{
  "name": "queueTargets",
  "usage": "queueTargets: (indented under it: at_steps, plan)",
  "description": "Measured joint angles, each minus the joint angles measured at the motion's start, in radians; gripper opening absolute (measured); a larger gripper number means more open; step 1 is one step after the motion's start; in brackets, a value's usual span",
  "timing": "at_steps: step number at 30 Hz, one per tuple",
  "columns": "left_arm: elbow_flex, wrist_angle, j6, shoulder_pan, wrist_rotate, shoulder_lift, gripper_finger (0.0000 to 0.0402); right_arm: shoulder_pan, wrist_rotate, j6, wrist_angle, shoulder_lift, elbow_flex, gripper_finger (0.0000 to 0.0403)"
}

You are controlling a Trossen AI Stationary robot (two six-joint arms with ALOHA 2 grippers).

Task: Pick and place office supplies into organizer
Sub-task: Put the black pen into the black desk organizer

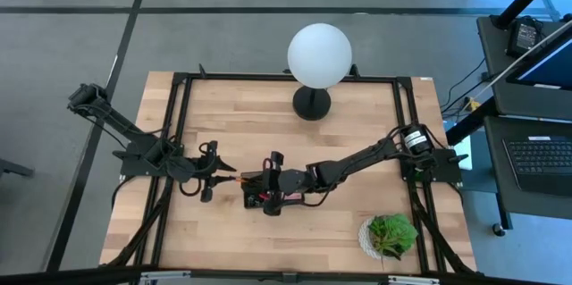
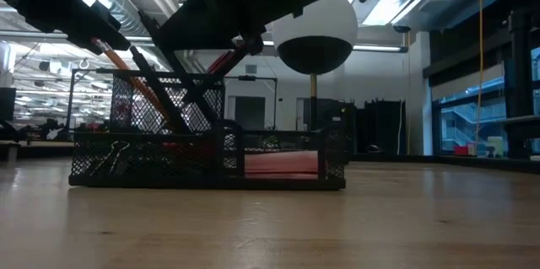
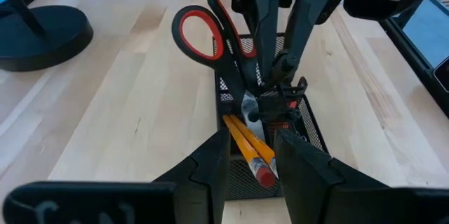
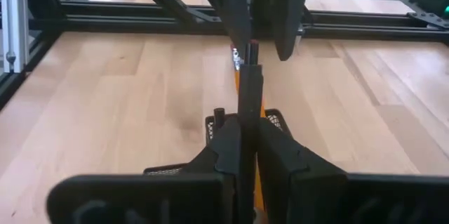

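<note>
The organizer (image 1: 257, 188) is a low black wire-mesh tray with several compartments, sitting near the middle of the wooden tabletop (image 1: 241, 115), between the two arms. In the low view its taller mesh cup stands at one end and a flat pink pad (image 2: 283, 164) lies in a low compartment beside it.

The red-handled scissors (image 3: 210, 34) stand in the cup with their loops up and blades down inside the mesh, leaning away from vertical. Two orange pencils (image 3: 245, 147) lie slanted in the same cup, side by side, their eraser ends toward the left wrist camera and their long axes running diagonally down into the mesh.

The right end effector (image 4: 245, 122) is over the organizer, clenched on a slim black pen (image 4: 249, 76); the pen's long axis runs straight out ahead of the fingers, toward the far arm.

The left end effector (image 3: 251, 157) hovers just beside the organizer's cup end, its fingers apart on either side of the pencils' ends; I cannot tell whether they touch them.
</note>
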Motion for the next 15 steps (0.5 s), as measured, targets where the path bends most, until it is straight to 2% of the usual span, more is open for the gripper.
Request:
queueTargets:
  at_steps: [15]
  plan:
    - [0.0, 0.0, 0.0, 0.0, 0.001, 0.0, 0.0106, -0.002, -0.006, 0.029, -0.002, 0.0, 0.0, 0.0065]
